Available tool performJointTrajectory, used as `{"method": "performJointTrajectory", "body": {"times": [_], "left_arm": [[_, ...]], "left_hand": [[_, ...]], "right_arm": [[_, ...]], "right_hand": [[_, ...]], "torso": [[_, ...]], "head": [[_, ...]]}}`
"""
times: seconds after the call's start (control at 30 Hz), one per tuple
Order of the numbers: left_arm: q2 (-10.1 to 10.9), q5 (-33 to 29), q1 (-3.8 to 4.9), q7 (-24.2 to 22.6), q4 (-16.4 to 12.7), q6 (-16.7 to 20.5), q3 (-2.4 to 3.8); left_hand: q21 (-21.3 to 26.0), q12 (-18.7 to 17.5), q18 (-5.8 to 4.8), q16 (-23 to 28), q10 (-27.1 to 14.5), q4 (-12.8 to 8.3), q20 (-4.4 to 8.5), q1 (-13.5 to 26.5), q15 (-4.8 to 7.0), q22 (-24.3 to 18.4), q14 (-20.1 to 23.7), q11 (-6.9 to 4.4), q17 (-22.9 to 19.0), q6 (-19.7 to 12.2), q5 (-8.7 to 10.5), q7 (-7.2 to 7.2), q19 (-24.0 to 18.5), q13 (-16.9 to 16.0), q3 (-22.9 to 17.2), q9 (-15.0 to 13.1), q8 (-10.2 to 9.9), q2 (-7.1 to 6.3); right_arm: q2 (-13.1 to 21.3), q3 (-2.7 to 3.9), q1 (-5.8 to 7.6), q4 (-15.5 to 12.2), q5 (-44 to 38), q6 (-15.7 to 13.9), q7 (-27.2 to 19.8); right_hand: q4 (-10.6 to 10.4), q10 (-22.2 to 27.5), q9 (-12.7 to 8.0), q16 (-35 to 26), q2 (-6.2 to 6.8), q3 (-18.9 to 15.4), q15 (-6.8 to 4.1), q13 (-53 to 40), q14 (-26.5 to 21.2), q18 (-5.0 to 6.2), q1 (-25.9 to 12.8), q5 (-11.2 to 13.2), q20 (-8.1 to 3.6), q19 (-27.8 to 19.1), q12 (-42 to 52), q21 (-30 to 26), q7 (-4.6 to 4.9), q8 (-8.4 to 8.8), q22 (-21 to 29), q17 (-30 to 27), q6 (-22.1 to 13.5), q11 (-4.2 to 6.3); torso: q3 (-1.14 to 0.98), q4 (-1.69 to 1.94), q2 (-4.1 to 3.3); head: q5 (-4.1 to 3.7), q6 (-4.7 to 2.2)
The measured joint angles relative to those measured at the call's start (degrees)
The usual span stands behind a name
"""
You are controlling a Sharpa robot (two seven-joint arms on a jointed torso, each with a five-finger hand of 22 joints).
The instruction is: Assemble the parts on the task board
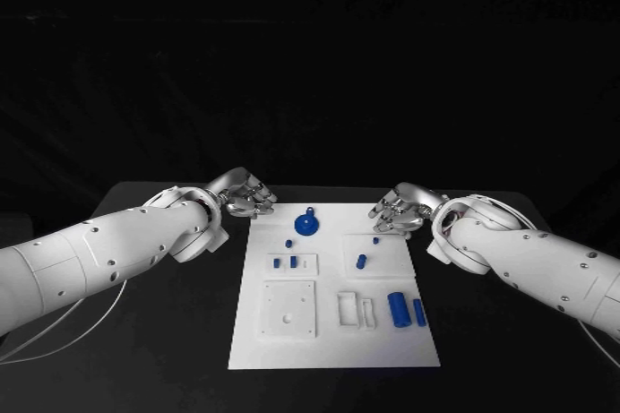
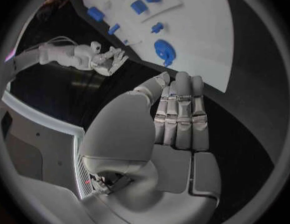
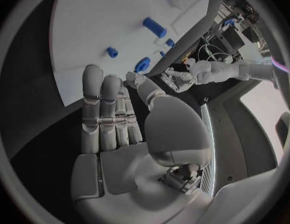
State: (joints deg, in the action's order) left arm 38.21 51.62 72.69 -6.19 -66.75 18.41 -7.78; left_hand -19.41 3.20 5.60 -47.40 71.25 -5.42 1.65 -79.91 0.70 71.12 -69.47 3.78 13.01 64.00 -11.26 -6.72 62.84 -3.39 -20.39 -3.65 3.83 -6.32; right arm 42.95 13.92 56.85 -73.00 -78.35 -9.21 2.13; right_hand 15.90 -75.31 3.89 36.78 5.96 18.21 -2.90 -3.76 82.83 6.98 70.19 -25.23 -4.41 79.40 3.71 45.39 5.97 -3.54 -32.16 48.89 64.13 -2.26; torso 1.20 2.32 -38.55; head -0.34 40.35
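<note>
**Both robot hands empty at the far end of the board**

Head view: white task board (image 1: 333,350) flat in the middle of the black counter (image 1: 155,341), long side running away from the robot. Left robot hand (image 1: 245,195) just off the board's far left corner, fingers apart, holding nothing. Right robot hand (image 1: 400,209) over the far right corner, likewise spread and empty. Round blue part (image 1: 306,222) near the far edge, roughly between the two hands, touched by neither. Small blue peg (image 1: 377,241) and short blue block (image 1: 362,262) on a raised white square toward the right. Two small blue blocks (image 1: 286,262) side by side on the left half. Large blue cylinder (image 1: 400,309) and a slimmer blue piece (image 1: 420,312) close together near the right edge, nearer the robot. White square plate (image 1: 288,307) with small holes at the near left.

Left wrist view: left robot hand (image 2: 176,117) seen from behind, fingers straight and side by side, nothing in the palm. Round blue part (image 2: 164,51) on the board just beyond the fingertips, apart from them. Right robot hand (image 2: 107,60) across the board, fingers loosely spread.

Right wrist view: right robot hand (image 3: 110,109) extended and empty over the board's edge. Small blue peg (image 3: 112,52) and short blue block (image 3: 154,27) ahead of the fingers. Round blue part (image 3: 142,64) beside the thumb, contact not discernible. Left robot hand (image 3: 182,77) opposite.
</note>
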Motion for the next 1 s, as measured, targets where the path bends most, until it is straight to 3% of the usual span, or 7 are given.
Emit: {"method": "performJointTrajectory", "body": {"times": [0.2, 0.43, 0.47, 0.57, 0.6, 0.9, 1.0], "left_arm": [[0.7, -9.8, 0.00, -2.7, -2.0, 1.9, 0.38], [1.3, -17.0, 0.00, -4.8, -3.7, 2.9, 0.48], [1.4, -18.0, 0.00, -5.1, -3.9, 3.0, 0.48], [1.5, -20.0, -0.01, -5.9, -3.9, 3.2, 0.49], [1.6, -20.8, -0.01, -6.2, -3.9, 3.2, 0.49], [1.8, -24.1, -0.01, -7.9, -3.9, 3.3, 0.50], [1.8, -24.8, -0.01, -8.2, -3.9, 3.3, 0.50]], "left_hand": [[3.1, 0.0, -0.01, 4.9, 0.0, -0.4, 0.00, -0.1, -0.41, -1.3, -0.4, 0.00, -0.8, 0.0, 0.00, 0.00, 0.0, 0.0, 1.3, 0.0, 0.0, 0.52], [6.4, 0.0, 0.00, 7.5, 0.0, -0.6, -0.15, 0.3, -0.30, -0.5, -1.0, 0.00, 0.6, 0.0, 0.00, 0.00, 0.8, 0.0, 1.9, 0.0, 0.0, 0.89], [6.9, 0.0, 0.00, 8.0, -0.1, -0.5, -0.34, 0.3, -0.30, -0.3, -1.0, 0.14, 0.7, 0.0, 0.00, 0.00, 1.0, 0.0, 2.0, 0.0, 0.0, 0.89], [7.8, 0.0, 0.00, 8.7, -0.2, -0.6, -0.41, 0.3, -0.32, -0.2, -0.9, 0.22, 0.8, 0.0, 0.00, 0.00, 1.1, 0.0, 2.1, 0.0, 0.0, 0.89], [8.3, 0.0, -0.72, 9.2, -0.3, -0.6, -0.41, 0.3, -0.64, -0.2, -0.6, 0.33, 0.8, 0.0, 0.00, 0.00, 1.1, 0.0, 2.2, 0.0, 0.0, 0.89], [13.1, 0.0, -0.74, 16.6, -0.8, -0.6, -1.32, 0.3, -1.55, -1.8, 0.1, 0.83, -1.9, -0.2, 0.00, -0.24, -0.1, 0.0, 2.5, 0.0, 0.0, 0.89], [14.6, 0.0, -0.74, 18.0, -0.8, -0.4, -1.36, 0.1, -1.61, -1.8, -0.1, 0.83, -1.9, -0.2, 0.00, -0.24, 0.2, 0.0, 2.9, 0.0, 0.0, 1.12]], "right_arm": [[0.3, 0.00, -0.74, -2.3, -8.6, -0.1, 2.3], [0.3, -0.01, -1.33, -3.8, -15.4, -0.1, 4.6], [0.3, -0.01, -1.40, -4.0, -16.2, -0.1, 5.0], [0.3, -0.01, -1.52, -4.4, -17.8, -0.1, 5.6], [0.3, -0.01, -1.56, -4.5, -18.4, -0.1, 5.8], [0.0, -0.09, -1.81, -4.5, -21.5, -0.1, 7.2], [-0.2, -0.18, -1.85, -4.4, -22.3, -0.1, 7.6]], "right_hand": [[-0.2, 0.4, 0.1, 0.4, 0.92, 0.2, 0.21, 0.0, 0.2, 0.03, -0.9, 1.3, 0.01, 0.0, 0.0, 2.1, 0.05, 0.00, -3.6, 0.8, 0.5, -0.08], [-0.8, 0.9, 0.1, 0.4, 1.13, 0.8, 0.05, 0.0, 0.4, 0.05, -1.1, 2.2, 0.01, 0.0, 0.0, 2.1, -0.14, 0.00, -5.2, 1.1, 0.7, -0.31], [-1.0, 1.6, 0.1, 0.4, 1.41, 1.0, 0.02, 0.0, 0.6, 0.58, -1.4, 2.2, 0.17, -0.2, 0.0, 2.1, -0.13, 0.00, -5.3, 1.2, 0.7, -0.47], [-1.4, 2.7, 0.0, 0.4, 1.87, 1.4, 0.13, 0.1, 0.7, 0.98, -1.9, 2.6, 0.21, -0.2, 0.0, 2.0, 0.08, 0.00, -5.4, 1.2, 0.5, -0.77], [-1.6, 2.8, 0.0, 0.4, 1.89, 1.6, 0.15, 0.1, 0.9, 1.04, -1.9, 2.8, 0.24, -0.2, 0.0, 1.8, 0.12, 0.00, -5.6, 1.2, 0.5, -0.81], [-3.1, 3.5, 0.0, 0.4, 2.96, 3.1, 0.27, 0.1, 0.8, 1.92, -1.3, 4.6, 0.74, 0.3, 0.0, 0.5, 0.12, 0.00, -6.7, 1.3, 0.5, -1.11], [-4.3, 3.5, 0.0, 0.3, 4.01, 4.6, 0.27, 0.1, 0.8, 1.94, -1.0, 5.0, 0.73, 0.8, 0.0, -0.8, 0.12, 0.00, -8.3, 1.3, 0.5, -1.11]], "torso": [[0.02, -0.02, 0.00], [0.05, 0.02, -0.02], [0.05, 0.02, -0.03], [0.06, 0.05, -0.03], [0.06, 0.05, -0.04], [0.04, 0.08, -0.07], [0.04, 0.08, -0.07]], "head": [[-0.46, 0.07], [-0.62, 0.15], [-0.62, 0.19], [-0.66, 0.25], [-0.69, 0.27], [-0.62, 0.42], [-0.61, 0.46]]}}
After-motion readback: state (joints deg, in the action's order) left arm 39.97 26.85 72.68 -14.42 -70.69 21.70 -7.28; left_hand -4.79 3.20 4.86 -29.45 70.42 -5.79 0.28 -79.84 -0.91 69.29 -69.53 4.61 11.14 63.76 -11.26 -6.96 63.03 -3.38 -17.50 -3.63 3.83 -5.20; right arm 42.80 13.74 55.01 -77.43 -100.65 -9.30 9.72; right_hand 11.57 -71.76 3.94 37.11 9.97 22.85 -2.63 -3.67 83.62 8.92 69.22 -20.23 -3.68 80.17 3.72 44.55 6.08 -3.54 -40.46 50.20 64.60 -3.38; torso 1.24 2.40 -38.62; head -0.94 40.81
